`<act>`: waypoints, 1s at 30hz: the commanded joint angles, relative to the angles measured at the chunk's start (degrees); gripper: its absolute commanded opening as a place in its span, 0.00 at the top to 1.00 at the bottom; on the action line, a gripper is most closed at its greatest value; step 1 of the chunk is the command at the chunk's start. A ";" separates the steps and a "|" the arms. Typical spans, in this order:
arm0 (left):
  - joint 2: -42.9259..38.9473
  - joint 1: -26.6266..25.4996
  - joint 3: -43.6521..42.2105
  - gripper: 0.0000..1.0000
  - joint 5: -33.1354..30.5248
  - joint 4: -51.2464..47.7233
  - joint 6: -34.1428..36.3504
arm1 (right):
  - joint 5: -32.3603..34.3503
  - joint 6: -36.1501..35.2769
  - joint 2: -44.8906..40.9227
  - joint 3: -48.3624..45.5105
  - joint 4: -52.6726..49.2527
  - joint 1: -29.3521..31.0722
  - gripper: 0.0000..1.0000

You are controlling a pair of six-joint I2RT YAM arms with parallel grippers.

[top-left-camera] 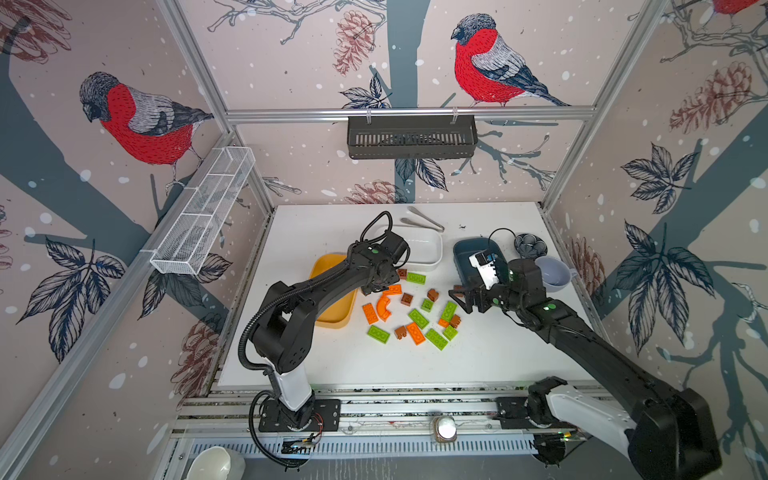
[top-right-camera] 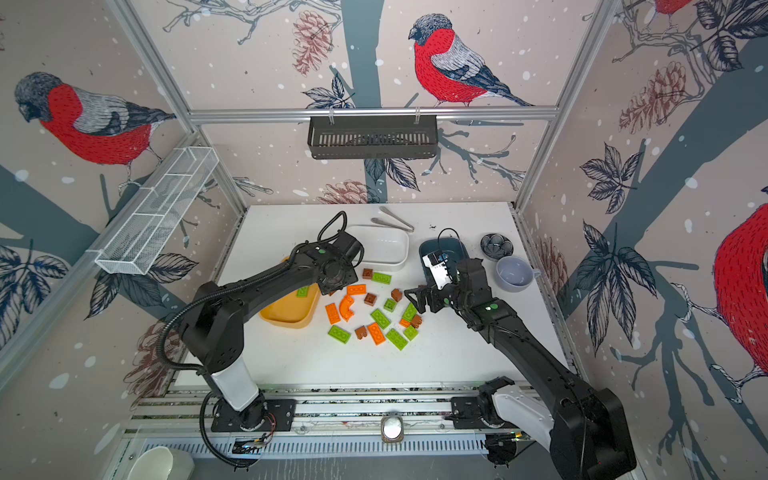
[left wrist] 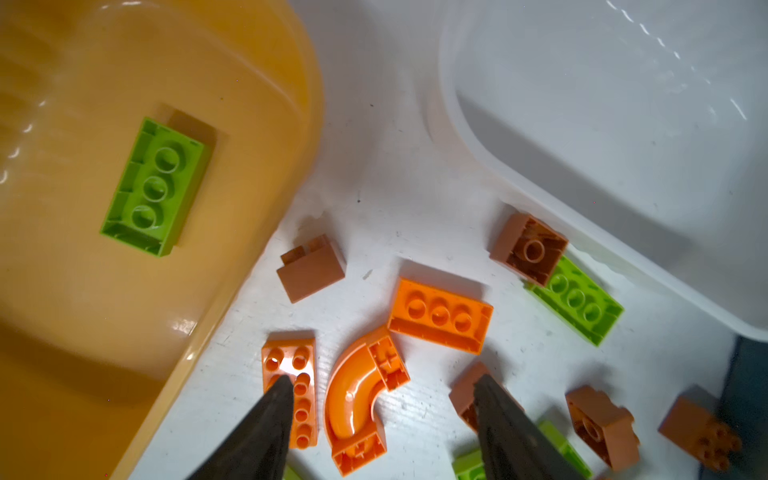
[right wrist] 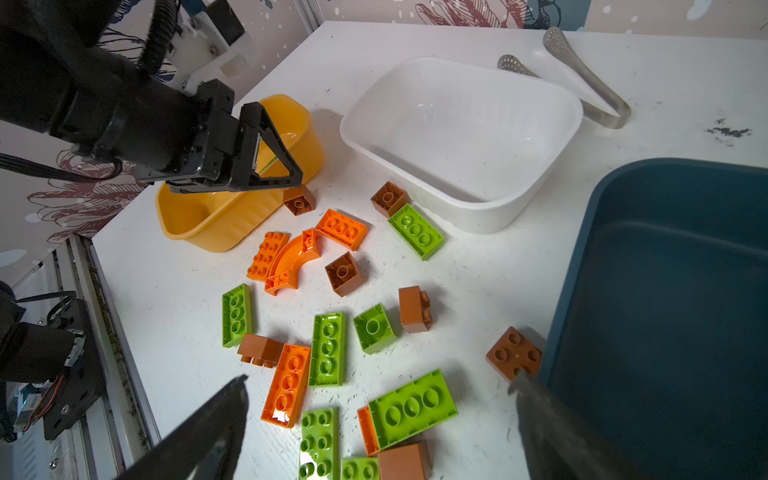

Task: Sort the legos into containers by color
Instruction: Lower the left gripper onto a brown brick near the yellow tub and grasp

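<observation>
Fingertips (left wrist: 266, 424) of left gripper (left wrist: 383, 384) sit closest to lens in left wrist view: dark, spread apart, released, nothing btw them. They hang over orange arch (left wrist: 353, 399) and studs-up orange plate (left wrist: 299, 361). One tip overlaps the plate in that view; contact can't tell.

Far left on table (top-left-camera: 498, 357): yellow tub (right wrist: 208, 226) w/ one green brick (left wrist: 156, 187) inside, underside up, flat on tub floor. Left gripper is just beside tub's right rim. Brown brick (left wrist: 311, 268) on its side, just off that rim.

Next right: rest of legos (top-left-camera: 417, 318) loose on table, centre, mixed green / orange / brown, several underside up. Underside-up orange brick (left wrist: 440, 316) lies next to arch end. Hollow-up brown cube (left wrist: 528, 249) touches second green brick (left wrist: 577, 299); both just beside front wall of white tub (right wrist: 457, 216), which sits behind the pile. Tongs (top-left-camera: 422, 218) behind white tub, apart from it.

Right of pile: right gripper (top-left-camera: 460, 300), jaws spread wide, released, holding nothing, hanging over near-right part of pile. Below it in right wrist view big green brick (right wrist: 411, 407) lies partly on half-covered orange brick (right wrist: 368, 432). One of its fingertips (right wrist: 540, 411) is just beside studs-up brown cube (right wrist: 513, 353), which touches rim of teal tub (right wrist: 665, 291). Teal tub sits right-rear, partly hidden by right wrist in both top views.

Far right: dark flower dish (top-left-camera: 530, 245), grey mug (top-left-camera: 552, 272) just in front of it.
</observation>
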 commanded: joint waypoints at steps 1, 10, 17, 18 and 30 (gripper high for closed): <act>1.91 -0.26 0.84 0.31 -4.95 -0.15 -4.72 | -0.45 -0.58 -0.35 -0.10 0.02 -0.45 0.01; 6.58 -0.79 4.11 0.35 -8.72 -0.25 30.88 | -1.17 -0.89 -1.10 -0.83 -0.57 -1.69 0.01; 7.15 0.62 2.59 0.38 -6.57 0.38 49.57 | -1.59 -0.45 -1.78 -1.85 0.01 -2.19 0.01; 7.58 0.75 2.70 0.39 -6.16 0.17 50.46 | -1.59 -0.51 -1.84 -1.77 -0.30 -2.19 0.01; 11.86 3.68 6.09 0.50 -0.85 -1.64 55.92 | -1.33 -0.45 -2.52 -1.58 -1.57 -2.53 0.01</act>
